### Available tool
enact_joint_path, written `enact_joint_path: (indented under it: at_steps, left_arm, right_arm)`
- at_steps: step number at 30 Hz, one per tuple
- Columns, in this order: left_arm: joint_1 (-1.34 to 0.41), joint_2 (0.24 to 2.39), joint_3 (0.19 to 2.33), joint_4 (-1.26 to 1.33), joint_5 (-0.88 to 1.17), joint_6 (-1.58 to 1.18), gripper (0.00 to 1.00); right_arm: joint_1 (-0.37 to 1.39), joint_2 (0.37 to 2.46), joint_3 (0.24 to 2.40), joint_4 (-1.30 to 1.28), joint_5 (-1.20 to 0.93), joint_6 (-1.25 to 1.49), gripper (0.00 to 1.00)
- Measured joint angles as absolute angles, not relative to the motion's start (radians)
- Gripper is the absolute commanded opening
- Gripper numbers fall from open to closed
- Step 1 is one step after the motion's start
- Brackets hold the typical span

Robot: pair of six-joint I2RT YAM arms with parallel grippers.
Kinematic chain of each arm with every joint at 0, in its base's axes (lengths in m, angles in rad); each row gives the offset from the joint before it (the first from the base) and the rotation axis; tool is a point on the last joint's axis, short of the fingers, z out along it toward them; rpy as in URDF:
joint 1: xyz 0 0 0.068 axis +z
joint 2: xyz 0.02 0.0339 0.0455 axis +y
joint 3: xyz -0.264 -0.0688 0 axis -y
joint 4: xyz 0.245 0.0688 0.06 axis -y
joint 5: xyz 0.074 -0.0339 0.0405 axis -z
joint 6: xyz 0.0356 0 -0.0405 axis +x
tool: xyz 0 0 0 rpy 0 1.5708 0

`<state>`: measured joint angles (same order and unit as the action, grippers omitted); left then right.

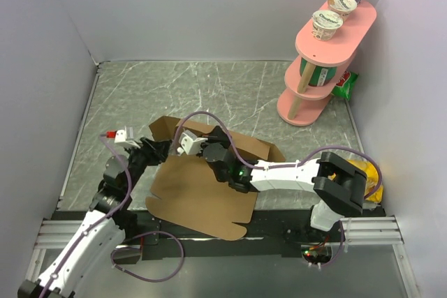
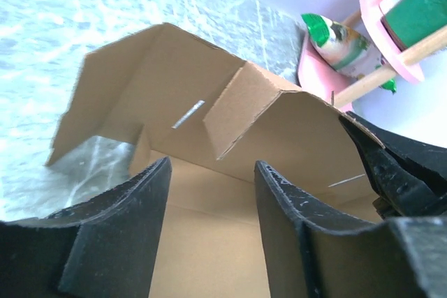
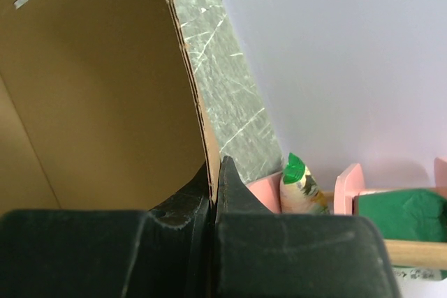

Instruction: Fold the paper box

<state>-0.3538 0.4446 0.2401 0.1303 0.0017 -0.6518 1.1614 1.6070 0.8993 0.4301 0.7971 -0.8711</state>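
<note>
The paper box (image 1: 202, 197) lies on the grey marbled tabletop (image 1: 209, 88), in the middle and close to the near edge, right in front of both arms. It is partly shaped: a wide flat panel lies toward me, and the far wall stands up behind it, with a side flap bent inward.

My right pincer (image 3: 213, 172) is closed tight on the top edge of that raised wall. In the right wrist view the cardboard rim runs straight down between the two fingers (image 3: 237, 200). In the left wrist view the same black fingers show on the wall's right end.

My left pincer (image 2: 213, 169) stands open at the box's left side, holding nothing. Its two fingers (image 2: 126, 228) are well apart, and the flat cardboard floor shows in the gap beyond them.

At the far right corner stands a pink tiered shelf (image 1: 328, 54) with three cups (image 1: 327, 24) on its top tier and a green packet (image 1: 346, 85) lower down, well apart from the box.
</note>
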Motion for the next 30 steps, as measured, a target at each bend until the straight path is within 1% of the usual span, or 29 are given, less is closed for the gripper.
enact_joint_path:
  at_steps: [3, 4, 6, 12, 16, 19, 22, 25, 29, 30]
  left_arm:
    - [-0.351, 0.384, 0.248, 0.067, -0.026, -0.649, 0.64]
    - [-0.348, 0.369, 0.258, 0.048, -0.036, -0.648, 0.67]
    - [-0.345, 0.362, 0.278, 0.019, -0.052, -0.648, 0.7]
    - [-0.301, 0.41, 0.321, 0.019, -0.146, -0.638, 0.68]
    - [-0.224, 0.48, 0.319, 0.133, -0.173, -0.616, 0.66]
    - [-0.138, 0.567, 0.318, 0.284, -0.106, -0.596, 0.64]
    - [-0.014, 0.718, 0.319, 0.443, 0.013, -0.598, 0.64]
    - [0.095, 0.861, 0.318, 0.535, 0.103, -0.606, 0.63]
    - [0.125, 1.015, 0.322, 0.622, 0.226, -0.587, 0.63]
    - [0.126, 1.06, 0.322, 0.655, 0.267, -0.583, 0.62]
  right_arm:
    - [1.161, 1.607, 0.889, 0.455, 0.803, -0.864, 0.0]
    - [1.161, 1.607, 0.889, 0.458, 0.803, -0.862, 0.0]
    - [1.158, 1.607, 0.886, 0.464, 0.802, -0.861, 0.0]
    - [1.139, 1.584, 0.849, 0.502, 0.776, -0.86, 0.0]
    - [1.135, 1.562, 0.83, 0.5, 0.755, -0.859, 0.0]
    - [1.134, 1.555, 0.83, 0.49, 0.745, -0.855, 0.0]
    - [1.134, 1.551, 0.829, 0.482, 0.738, -0.853, 0.0]
    - [1.133, 1.545, 0.829, 0.474, 0.731, -0.85, 0.0]
    - [1.13, 1.537, 0.828, 0.463, 0.717, -0.839, 0.0]
    - [1.129, 1.537, 0.828, 0.463, 0.715, -0.838, 0.0]
